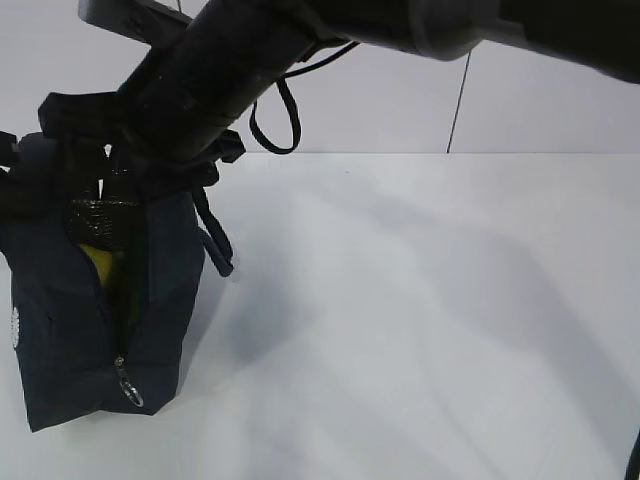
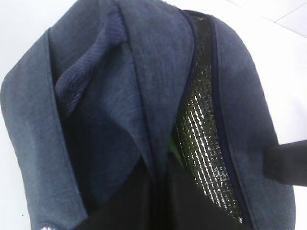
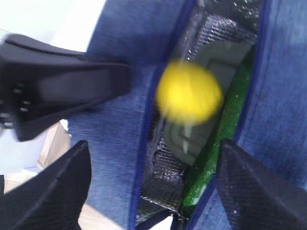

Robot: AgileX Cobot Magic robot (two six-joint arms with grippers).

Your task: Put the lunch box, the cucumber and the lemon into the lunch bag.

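The navy lunch bag (image 1: 60, 300) stands at the table's left with its zipper slit open. In the right wrist view the lunch box's dark grey lid (image 3: 213, 60) and the cucumber (image 3: 225, 136) lie inside the lunch bag (image 3: 120, 52). The lemon (image 3: 189, 91) is a blurred yellow ball over the opening, touching neither finger; it shows yellow in the slit (image 1: 100, 262). My right gripper (image 3: 153, 143) is open and empty above the slit. My left gripper (image 2: 158, 206) is shut on the lunch bag's flap (image 2: 139, 96) beside the silver lining (image 2: 201, 139).
The right arm (image 1: 230, 70) reaches across from the upper right over the bag. The metal zipper pull (image 1: 127, 385) hangs low on the bag's front. A handle loop (image 1: 275, 125) hangs down at the bag's right side. The white table (image 1: 430, 320) spreads to the right.
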